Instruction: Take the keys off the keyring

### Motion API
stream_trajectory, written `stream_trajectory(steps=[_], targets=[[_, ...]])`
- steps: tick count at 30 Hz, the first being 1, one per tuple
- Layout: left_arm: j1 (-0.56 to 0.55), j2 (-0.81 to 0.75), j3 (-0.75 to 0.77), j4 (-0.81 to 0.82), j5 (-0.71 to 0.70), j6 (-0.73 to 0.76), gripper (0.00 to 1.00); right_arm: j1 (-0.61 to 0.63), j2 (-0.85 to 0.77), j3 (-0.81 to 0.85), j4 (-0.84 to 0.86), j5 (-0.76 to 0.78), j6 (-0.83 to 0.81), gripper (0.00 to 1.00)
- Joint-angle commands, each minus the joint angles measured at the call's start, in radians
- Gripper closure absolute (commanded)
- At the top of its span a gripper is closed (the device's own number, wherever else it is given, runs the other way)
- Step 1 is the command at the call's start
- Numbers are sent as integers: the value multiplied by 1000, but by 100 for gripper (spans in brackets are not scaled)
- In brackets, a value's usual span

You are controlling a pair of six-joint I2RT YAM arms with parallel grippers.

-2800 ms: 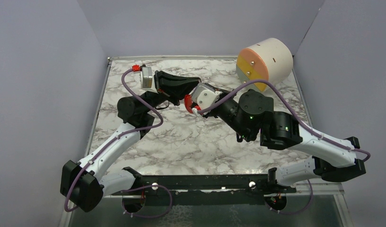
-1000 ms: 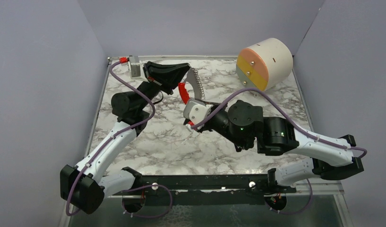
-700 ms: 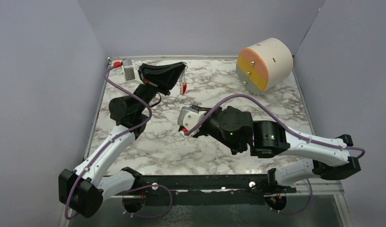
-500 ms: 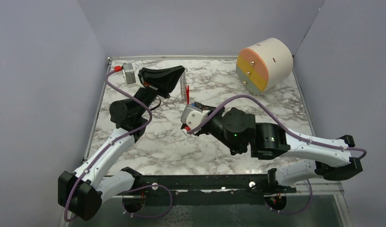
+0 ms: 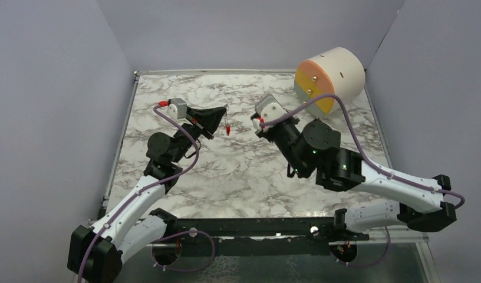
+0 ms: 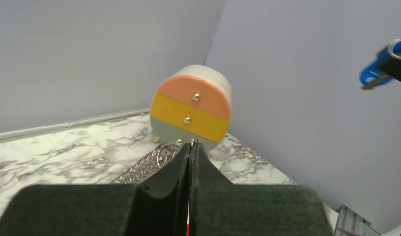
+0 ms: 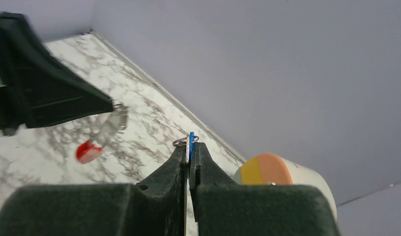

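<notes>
My left gripper point(image 5: 224, 109) is shut, with a sliver of the red keyring point(image 6: 188, 225) in the slit between its fingers. In the top view the keyring point(image 5: 227, 128) dangles below its tip. A silvery wire coil hangs beside the left fingers point(image 6: 164, 172). In the right wrist view it blurs above the red loop point(image 7: 88, 151). My right gripper point(image 7: 189, 147) is shut on the blue-headed key point(image 7: 191, 140) with its small silver ring. It is held in the air apart from the left gripper and also shows in the left wrist view point(image 6: 378, 73).
The round drawer unit point(image 5: 329, 76) with orange, yellow and grey-green fronts stands at the back right of the marble table point(image 5: 244, 177). Grey walls enclose the table on three sides. A purple cable with a red plug point(image 5: 257, 122) runs along the right arm.
The grippers were together at the keyring. My right gripper has barely moved, still with the blue key. My left gripper has drawn back nearer, keeping the red keyring and silvery coil.
</notes>
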Motion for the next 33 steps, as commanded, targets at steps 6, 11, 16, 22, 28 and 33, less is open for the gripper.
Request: stream_trajectory(steps=[6, 11, 16, 22, 28, 33], targets=[[-3, -4, 69, -236, -151, 179, 100, -336, 207, 152, -33, -276, 192, 99], [-2, 82, 77, -307, -203, 216, 100, -488, 289, 208, -82, -472, 282, 99], [-2, 120, 49, -338, -267, 254, 100, -568, 326, 138, -80, -572, 360, 99], [-2, 139, 40, -357, -278, 264, 100, -582, 329, 5, -43, -652, 438, 99], [-1, 185, 25, -355, -320, 278, 100, -584, 333, -128, 10, -695, 497, 99], [-1, 244, -6, -327, -346, 283, 100, -602, 376, -204, 58, -724, 524, 99]])
